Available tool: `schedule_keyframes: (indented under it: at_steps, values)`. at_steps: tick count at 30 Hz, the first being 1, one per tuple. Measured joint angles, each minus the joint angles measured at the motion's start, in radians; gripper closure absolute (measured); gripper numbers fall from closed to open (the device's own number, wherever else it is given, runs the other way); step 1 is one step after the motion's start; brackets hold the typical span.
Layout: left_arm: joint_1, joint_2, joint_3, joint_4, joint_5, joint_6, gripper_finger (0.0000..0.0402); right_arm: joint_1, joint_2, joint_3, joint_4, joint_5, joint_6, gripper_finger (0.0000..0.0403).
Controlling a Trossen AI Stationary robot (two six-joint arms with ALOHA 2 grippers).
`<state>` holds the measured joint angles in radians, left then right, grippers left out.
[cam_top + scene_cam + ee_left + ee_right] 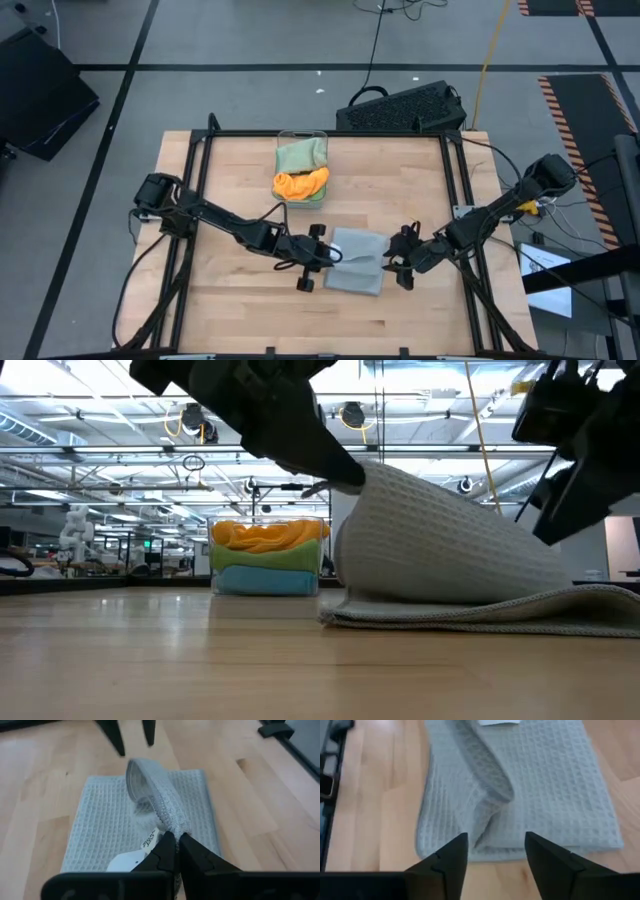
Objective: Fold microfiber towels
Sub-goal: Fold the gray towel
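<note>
Light grey towel [357, 262] lay mid-worktop [240, 310], between both arms. Left claw [172, 851] pinched its edge, lifted in arch toward right. Right claw [495, 852] stood wide, empty, just beside opposite edge.

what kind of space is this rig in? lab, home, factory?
Likely a large industrial lab or workshop. The low view shows an open ceiling with beams and hanging lights; the high view shows a grey floor with striped hazard tape around a wooden table.
</note>
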<state>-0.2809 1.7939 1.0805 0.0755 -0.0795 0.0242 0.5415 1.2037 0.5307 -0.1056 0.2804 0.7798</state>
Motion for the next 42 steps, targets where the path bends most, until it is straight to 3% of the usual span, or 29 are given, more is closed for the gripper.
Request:
schedule_keyframes:
  at_steps: [8, 19, 24, 31, 42]
  values:
    - [-0.005, 0.000, 0.000, 0.007, 0.000, 0.000, 0.0393, -0.041, 0.000, -0.154, 0.384, -0.020, -0.036, 0.0185]
    - [-0.005, 0.000, 0.000, 0.015, 0.000, 0.015, 0.0388, -0.177, 0.099, -0.237, 0.656, -0.166, -0.065, 0.0204]
    - [-0.005, 0.000, 0.000, 0.020, 0.000, 0.023, 0.0395, -0.197, 0.165, -0.236, 0.803, -0.306, -0.132, 0.0234]
    - [-0.005, 0.000, 0.000, 0.025, -0.002, 0.022, 0.0387, -0.198, 0.130, -0.236, 0.750, -0.359, -0.169, 0.0387]
    - [-0.037, 0.000, 0.000, 0.077, -0.072, 0.009, 0.0388, -0.153, -0.067, -0.170, 0.457, -0.326, -0.164, 0.0399]
